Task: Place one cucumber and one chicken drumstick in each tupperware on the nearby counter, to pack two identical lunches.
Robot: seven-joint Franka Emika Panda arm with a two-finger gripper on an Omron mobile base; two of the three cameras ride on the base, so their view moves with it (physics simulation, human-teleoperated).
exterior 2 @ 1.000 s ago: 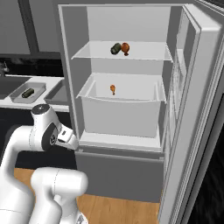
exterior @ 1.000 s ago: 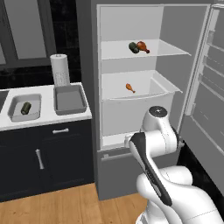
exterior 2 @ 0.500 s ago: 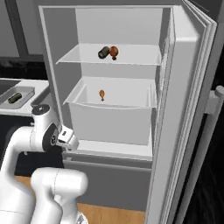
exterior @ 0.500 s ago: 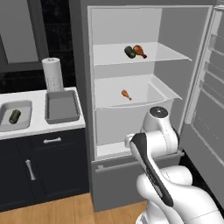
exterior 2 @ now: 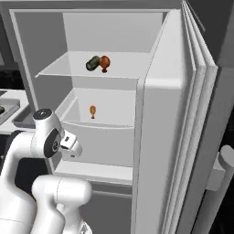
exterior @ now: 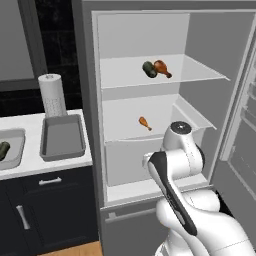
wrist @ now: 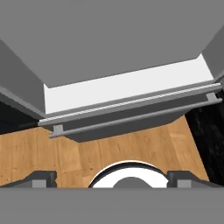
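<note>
On the tabletop, larger tupperware is sitting empty; drumsticks are waiting in fridge; end effector is gaping wide, holding nothing.

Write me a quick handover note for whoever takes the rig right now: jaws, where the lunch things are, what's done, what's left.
Gripper: jaws open, holding nothing, pointing down at the fridge's lower edge and the wood floor.
Fridge door is open. Top shelf: a cucumber and a drumstick side by side. Lower compartment: a second drumstick.
Counter: the lighter tupperware at the left already holds a cucumber; the darker tray holds nothing.
Done: one cucumber packed.
Left: both drumsticks, one per container, and the shelf cucumber into the darker tray.
</note>
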